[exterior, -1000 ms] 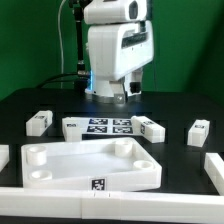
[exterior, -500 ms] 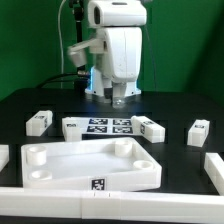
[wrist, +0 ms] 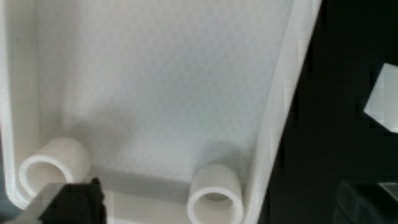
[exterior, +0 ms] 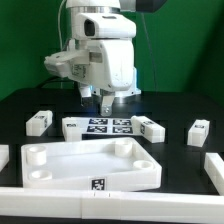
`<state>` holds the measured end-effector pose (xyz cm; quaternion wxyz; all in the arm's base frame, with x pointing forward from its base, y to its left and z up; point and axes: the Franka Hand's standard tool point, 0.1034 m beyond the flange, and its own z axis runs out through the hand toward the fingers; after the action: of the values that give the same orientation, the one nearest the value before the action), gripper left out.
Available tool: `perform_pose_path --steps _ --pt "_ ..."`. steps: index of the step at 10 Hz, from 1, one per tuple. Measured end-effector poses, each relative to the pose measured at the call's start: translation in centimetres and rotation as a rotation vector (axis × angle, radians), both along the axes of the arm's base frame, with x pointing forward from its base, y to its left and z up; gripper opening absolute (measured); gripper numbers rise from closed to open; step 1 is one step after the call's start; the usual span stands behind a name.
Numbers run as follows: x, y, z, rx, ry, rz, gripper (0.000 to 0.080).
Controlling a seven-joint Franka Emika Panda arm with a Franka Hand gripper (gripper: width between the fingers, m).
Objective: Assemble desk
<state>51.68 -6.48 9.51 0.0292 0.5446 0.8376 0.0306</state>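
The desk's white tabletop panel (exterior: 90, 165) lies rim-up at the front of the black table, its round corner sockets (exterior: 35, 155) showing. Four white tagged legs lie apart behind it: one on the exterior view's left (exterior: 40, 121), one left of centre, one right of centre (exterior: 151, 127) and one at the far right (exterior: 200, 131). My gripper (exterior: 106, 100) hangs open and empty above the table behind the panel. In the wrist view the tabletop panel (wrist: 160, 90) fills the frame with two sockets (wrist: 217, 187), and my open gripper (wrist: 217, 203) holds nothing, its dark fingers (wrist: 75, 202) standing wide apart.
The marker board (exterior: 100, 125) lies flat between the legs, below the gripper. Long white border rails run along the front (exterior: 50, 205), the exterior view's right (exterior: 214, 165) and left (exterior: 3, 155). A white piece (wrist: 382, 95) shows at the wrist view's edge.
The arm's wrist has turned and swung toward the exterior view's left, carrying the gripper a little left and lower. The jaws stay open. No part has moved.
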Motion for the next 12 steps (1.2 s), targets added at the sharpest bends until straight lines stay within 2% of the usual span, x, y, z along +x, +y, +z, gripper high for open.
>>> perform_pose_path --steps 1,2,4,6,8,9,11,12 --pt "-0.1 -0.1 -0.2 -0.001 0.002 -0.005 0.065" --pt "-0.6 -0.3 -1.1 0.003 0.011 -0.027 0.065" --pt "-1.6 -0.3 -4.2 0.015 0.042 -0.04 0.065" --pt "-2.2 0.2 -6.5 0.025 0.08 -0.093 0.065" --pt "-2.4 0.4 -8.2 0.033 0.095 -0.118 0.065" --pt "-2.4 0.3 -8.7 0.035 0.101 -0.122 0.065" --pt "-2.4 0.1 -8.7 0.035 0.103 -0.134 0.065" --pt "-2.4 0.1 -8.6 0.035 0.101 -0.141 0.0528"
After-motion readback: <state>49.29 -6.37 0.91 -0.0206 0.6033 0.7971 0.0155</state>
